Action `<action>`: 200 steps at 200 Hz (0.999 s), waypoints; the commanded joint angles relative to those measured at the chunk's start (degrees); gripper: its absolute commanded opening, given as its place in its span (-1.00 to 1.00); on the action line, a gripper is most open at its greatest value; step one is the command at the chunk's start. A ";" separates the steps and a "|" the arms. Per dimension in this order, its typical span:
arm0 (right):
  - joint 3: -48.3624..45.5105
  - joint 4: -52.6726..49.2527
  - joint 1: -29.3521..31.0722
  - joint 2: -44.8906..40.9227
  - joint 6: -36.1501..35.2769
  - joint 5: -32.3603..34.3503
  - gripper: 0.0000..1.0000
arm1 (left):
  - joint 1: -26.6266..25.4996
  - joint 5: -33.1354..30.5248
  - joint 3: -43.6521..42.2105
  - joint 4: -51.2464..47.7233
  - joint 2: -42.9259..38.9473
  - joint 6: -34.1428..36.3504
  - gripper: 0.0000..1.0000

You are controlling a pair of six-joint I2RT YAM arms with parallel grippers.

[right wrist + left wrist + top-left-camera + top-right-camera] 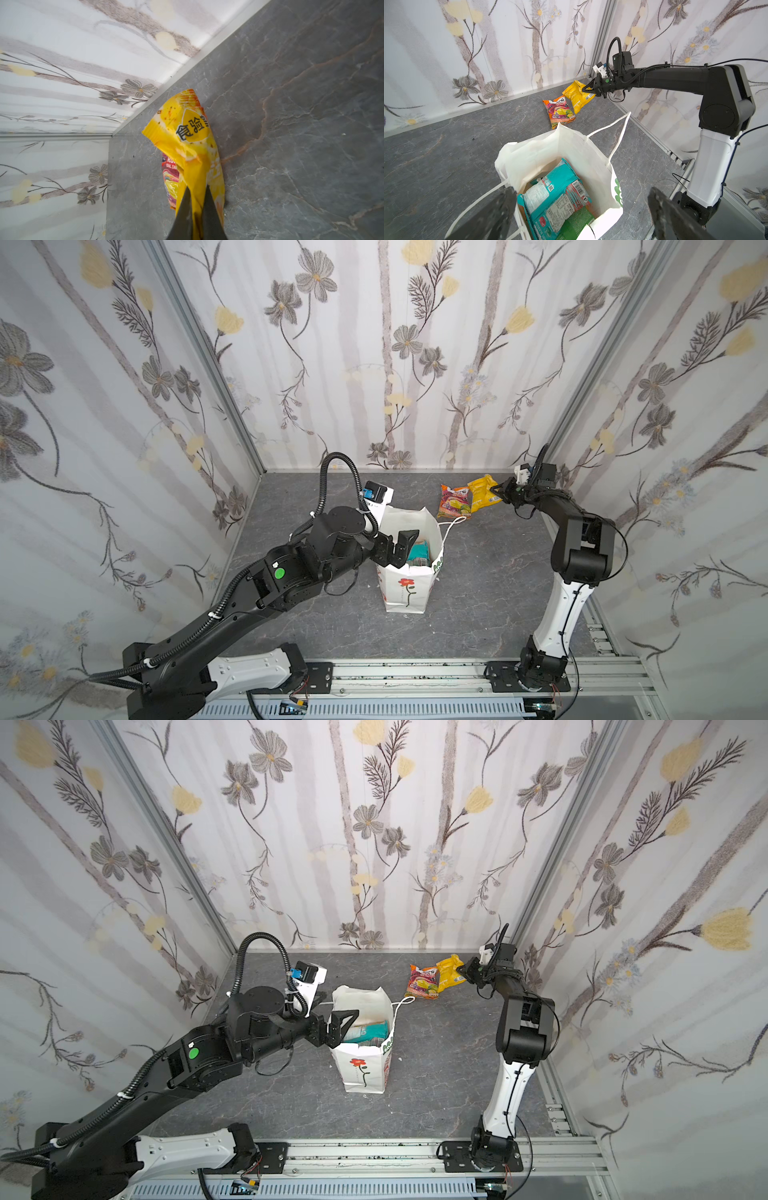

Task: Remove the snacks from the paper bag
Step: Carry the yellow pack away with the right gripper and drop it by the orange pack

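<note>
Now | left fingers spread over paper bag | right fingers pinching yellow packet beside orange-pink packet

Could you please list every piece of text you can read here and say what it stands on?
"食验", with a third character partly hidden: on the yellow packet.
"FOX'S": on the orange-pink packet.
"BLOSSOM": along the edge of the teal packet.
Green letters on the side of the paper bag: cut off, unreadable.
All other print: too small to read.
</note>
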 commanded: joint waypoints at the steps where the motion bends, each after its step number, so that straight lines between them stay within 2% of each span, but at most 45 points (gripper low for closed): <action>1: 0.60 -2.17 0.05 0.88 -2.68 2.04 -1.00 | 0.06 -0.85 0.61 0.20 0.36 -0.64 1.00; 11: 0.60 -2.77 0.02 1.25 -3.14 2.75 -1.00 | 0.03 -0.85 0.69 0.17 0.53 -0.79 1.00; 60: 1.59 -7.31 0.03 1.97 -6.14 7.48 -0.56 | 0.06 -1.38 0.43 0.34 0.98 -1.84 1.00; 133: 2.35 -14.23 0.16 -2.99 -11.65 21.37 0.51 | 0.06 -1.80 -0.02 -0.40 1.97 -3.62 1.00; 167: 2.36 -16.78 0.43 -10.21 -14.28 27.00 0.64 | -0.01 -3.52 2.63 -3.85 4.40 -4.47 1.00; 200: -0.21 -15.94 1.63 -21.30 -13.93 23.77 0.70 | 0.03 -3.98 6.49 -6.28 8.04 -5.55 1.00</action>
